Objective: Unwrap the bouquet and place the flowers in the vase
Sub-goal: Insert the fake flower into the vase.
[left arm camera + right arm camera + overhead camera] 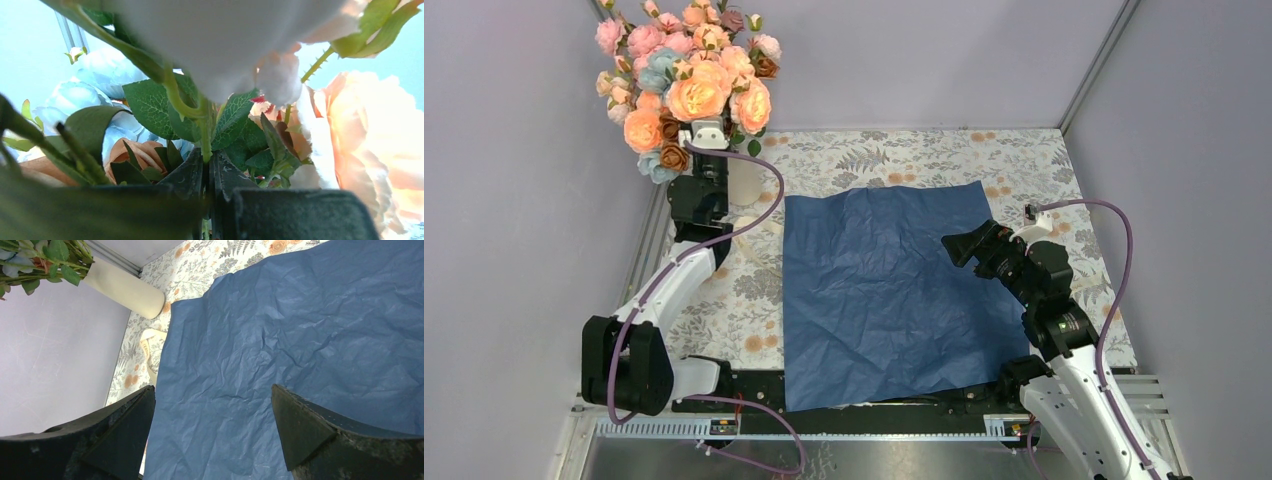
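Paper (884, 290): navy side up, spread flat mid-table, near edge at the front rail. Table (904, 155): floral cover bare beyond the paper's far and right edges. Vase (746, 180): upright in the far left corner, just off the paper's corner. Flowers (689, 85): stems in the vase. Left gripper (209, 172): closed on a green stem. Right gripper (959, 248): jaws wide, holding nothing, above the paper's right part.

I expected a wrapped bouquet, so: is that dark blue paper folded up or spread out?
Spread out. The paper lies open and flat on the table, crinkled, nothing wrapped in it; the flowers stand apart at the vase.
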Motion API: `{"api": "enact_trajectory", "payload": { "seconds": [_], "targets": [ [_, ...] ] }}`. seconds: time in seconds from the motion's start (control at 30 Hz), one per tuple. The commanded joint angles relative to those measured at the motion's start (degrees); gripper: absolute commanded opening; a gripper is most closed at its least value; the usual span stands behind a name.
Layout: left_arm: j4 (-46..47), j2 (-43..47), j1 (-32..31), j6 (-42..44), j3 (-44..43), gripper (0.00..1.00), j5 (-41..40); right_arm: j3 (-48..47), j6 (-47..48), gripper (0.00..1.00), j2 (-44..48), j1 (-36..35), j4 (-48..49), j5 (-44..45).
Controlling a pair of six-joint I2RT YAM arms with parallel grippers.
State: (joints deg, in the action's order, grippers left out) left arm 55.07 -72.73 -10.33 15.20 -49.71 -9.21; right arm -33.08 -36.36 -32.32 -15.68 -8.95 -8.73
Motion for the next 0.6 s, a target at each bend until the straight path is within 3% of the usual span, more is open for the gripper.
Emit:
{"api": "enact_trajectory", "payload": {
  "seconds": [0.0, 0.57],
  "targets": [
    [-9.0, -2.0, 1.4, -2.3, -1.2, 0.00, -0.6, 0.2, -0.1, 0.91, 0.7, 0.4, 0.6, -1.4],
    [-8.7, -0.6, 2.3, -5.0, 0.1, 0.00, 2.1, 0.6, -0.2, 0.91, 1.4, 0.4, 0.6, -1.7]
  ]
}}
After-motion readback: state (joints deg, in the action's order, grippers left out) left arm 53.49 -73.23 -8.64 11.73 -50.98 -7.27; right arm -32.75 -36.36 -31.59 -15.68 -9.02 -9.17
